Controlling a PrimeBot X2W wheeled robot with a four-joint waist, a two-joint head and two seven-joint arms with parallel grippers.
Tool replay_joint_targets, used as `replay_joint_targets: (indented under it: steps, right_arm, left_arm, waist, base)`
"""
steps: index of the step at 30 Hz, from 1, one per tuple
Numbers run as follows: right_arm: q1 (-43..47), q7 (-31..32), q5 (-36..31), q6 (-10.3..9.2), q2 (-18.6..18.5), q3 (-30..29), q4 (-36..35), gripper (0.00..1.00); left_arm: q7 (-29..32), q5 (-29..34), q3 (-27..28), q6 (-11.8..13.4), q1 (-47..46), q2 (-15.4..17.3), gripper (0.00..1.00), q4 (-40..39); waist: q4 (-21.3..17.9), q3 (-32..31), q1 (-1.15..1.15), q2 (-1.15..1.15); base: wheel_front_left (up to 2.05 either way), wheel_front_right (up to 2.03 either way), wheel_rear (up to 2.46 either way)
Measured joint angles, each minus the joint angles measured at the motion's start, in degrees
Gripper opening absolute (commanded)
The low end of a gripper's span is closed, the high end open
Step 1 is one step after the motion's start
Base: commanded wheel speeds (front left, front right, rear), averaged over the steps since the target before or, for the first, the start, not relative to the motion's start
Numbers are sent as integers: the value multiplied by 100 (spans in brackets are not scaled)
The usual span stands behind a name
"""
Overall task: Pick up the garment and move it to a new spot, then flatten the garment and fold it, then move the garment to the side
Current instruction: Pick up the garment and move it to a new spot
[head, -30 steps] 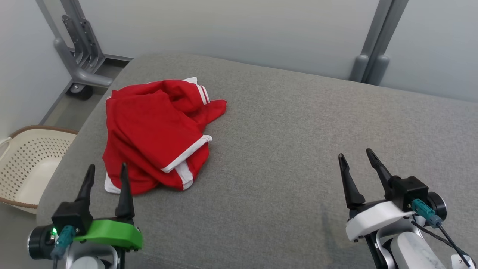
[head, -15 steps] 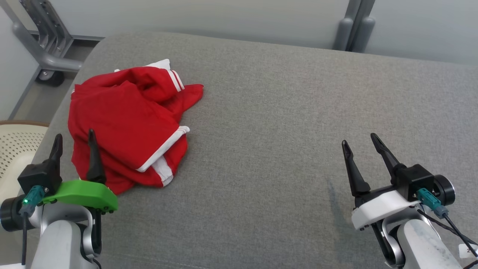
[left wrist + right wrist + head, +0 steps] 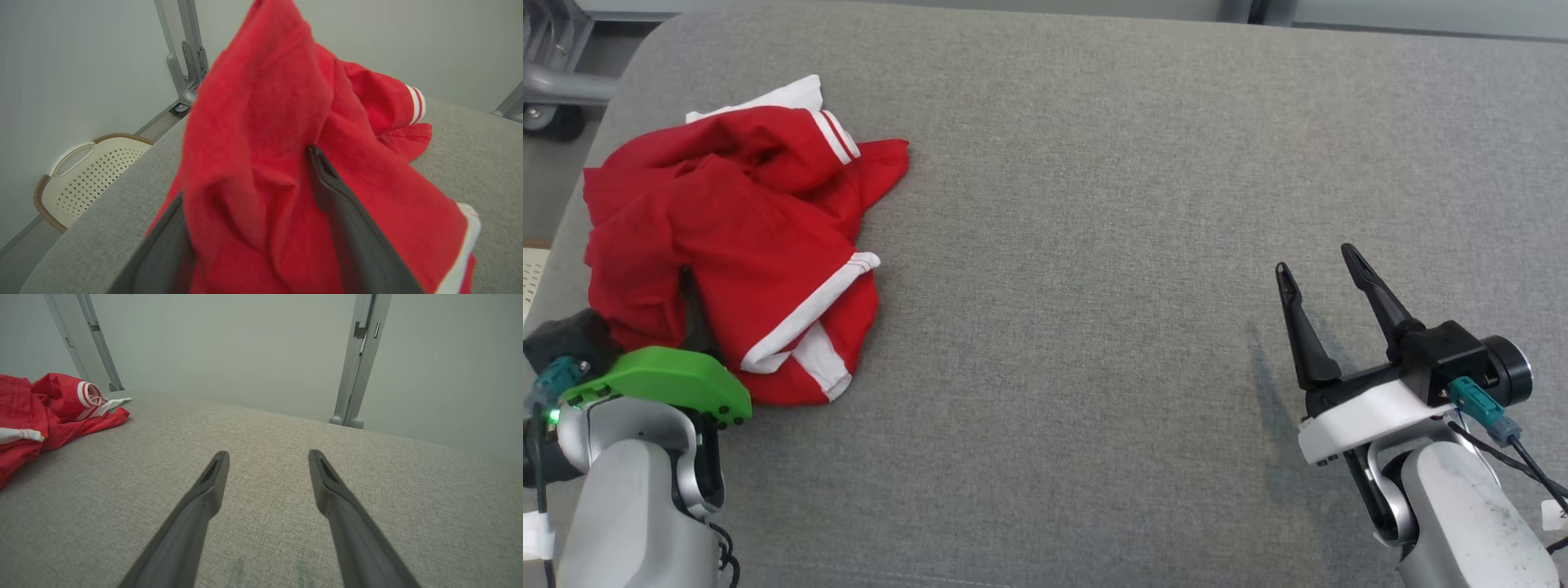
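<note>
The garment (image 3: 735, 220) is a crumpled red piece with white stripes, lying on the left part of the grey cushioned surface (image 3: 1094, 204). My left gripper (image 3: 245, 175) is pushed into its near edge, with the fingers apart and a fold of red fabric (image 3: 253, 122) between them. In the head view the cloth covers most of the left finger above the green mount (image 3: 662, 380). My right gripper (image 3: 1315, 258) hovers open and empty over bare cushion far to the right. The right wrist view has the garment (image 3: 49, 404) at its left edge.
A cream perforated basket (image 3: 90, 171) stands on the floor beyond the cushion's left edge. Grey metal frame posts (image 3: 359, 355) rise along the pale wall behind. A caster (image 3: 543, 122) sits at the far left corner.
The head camera has tilted down. My left gripper has gone forward from just short of the garment into its near edge, so cloth now covers the left finger. The right gripper stays open.
</note>
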Motion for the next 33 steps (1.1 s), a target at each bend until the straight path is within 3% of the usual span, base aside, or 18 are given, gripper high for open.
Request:
replay_joint_targets:
  steps: [6, 7, 10, 16, 22, 33]
  right_arm:
    - [-167, 0, -9, 51, 2, 38, -18, 100]
    - [-189, 0, -9, 60, 5, 48, -19, 100]
    - [-258, 0, -9, 66, 13, 40, -18, 100]
    - [-283, 0, -9, 45, 24, -15, -4, 100]
    - [-299, 0, 5, -5, 131, -107, 36, 100]
    - [-318, 0, 108, -3, 342, -64, 210, 100]
  left_arm:
    - [67, -136, 97, 30, -311, 5, 98, 360]
    - [81, -136, 93, 30, -324, 15, 61, 410]
    - [116, -132, 83, 30, -372, 30, 0, 588]
    - [-108, -129, 52, 10, -478, 80, 0, 716]
    - [-474, -14, -245, -294, -656, 56, 0, 520]
    - [-601, 261, -803, -721, -838, -66, 0, 40]
  waist:
    - [-105, 260, 0, 0]
    - [-123, 296, 0, 0]
    - [-182, 390, 0, 0]
    - [-266, 464, 0, 0]
    - [-260, 385, 0, 0]
    - [-239, -41, 0, 0]
  base:
    - [0, 0, 0]
    - [0, 0, 0]
    - [0, 0, 0]
    - [0, 0, 0]
    - [0, 0, 0]
    - [0, 0, 0]
